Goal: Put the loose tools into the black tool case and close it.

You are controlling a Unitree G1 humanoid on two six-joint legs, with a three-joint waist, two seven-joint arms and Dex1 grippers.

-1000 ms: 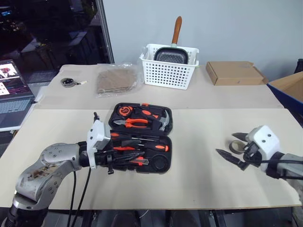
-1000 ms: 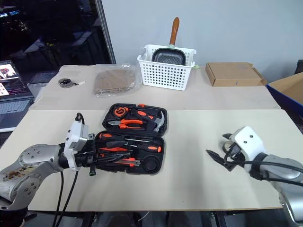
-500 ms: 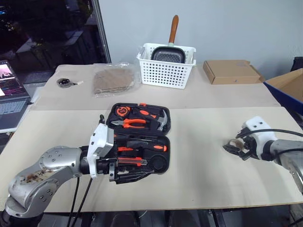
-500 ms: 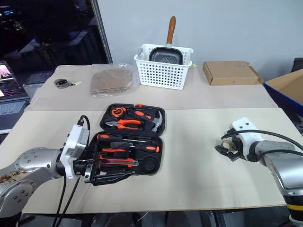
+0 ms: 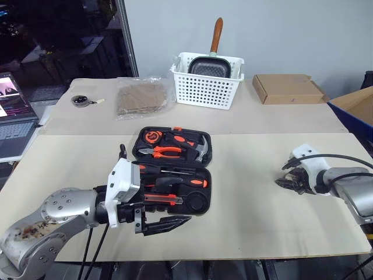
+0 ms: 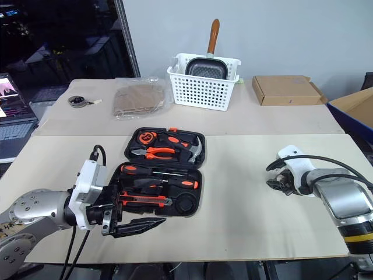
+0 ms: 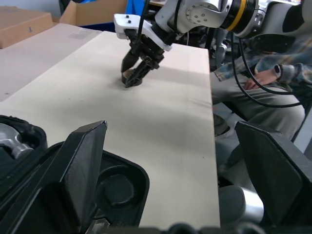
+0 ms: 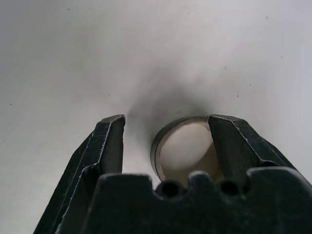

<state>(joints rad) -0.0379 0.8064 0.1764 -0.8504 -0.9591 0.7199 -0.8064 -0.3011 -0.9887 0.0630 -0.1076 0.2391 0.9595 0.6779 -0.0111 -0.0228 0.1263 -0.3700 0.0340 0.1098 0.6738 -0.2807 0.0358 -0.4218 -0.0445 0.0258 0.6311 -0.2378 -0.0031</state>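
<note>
Left pincer (image 5: 169, 223) hangs at the near edge of the tabletop (image 5: 250, 216) with its two black fingers spread wide and nothing between them, tips aimed toward the robot's right, just in front of the near right corner of the black tool case (image 5: 172, 169). The case lies open flat in the middle of the tabletop: the far half carries the pliers (image 5: 165, 151), a hammer (image 5: 201, 150) and a tape measure (image 5: 152, 137), while the near half has orange-and-black screwdrivers (image 5: 175, 181) and a utility knife (image 5: 163, 199) lying in the recesses, plus a round empty well (image 7: 114, 187) at the corner nearest the left pincer. Over on the right side, the right pincer (image 5: 293, 181) is tipped down onto the tabletop around a small roll of tape (image 8: 187, 148), well apart from the case. Its fingers are parted, one on either side of the roll; one looks like it's touching the rim, but I honestly can't tell if it's actually pinching yet. Further back sit a white lattice basket (image 5: 207, 87) with a pan (image 5: 208, 65) in it, a flat cardboard box (image 5: 287, 88) and a plastic-wrapped brown bundle (image 5: 141, 98).
</note>
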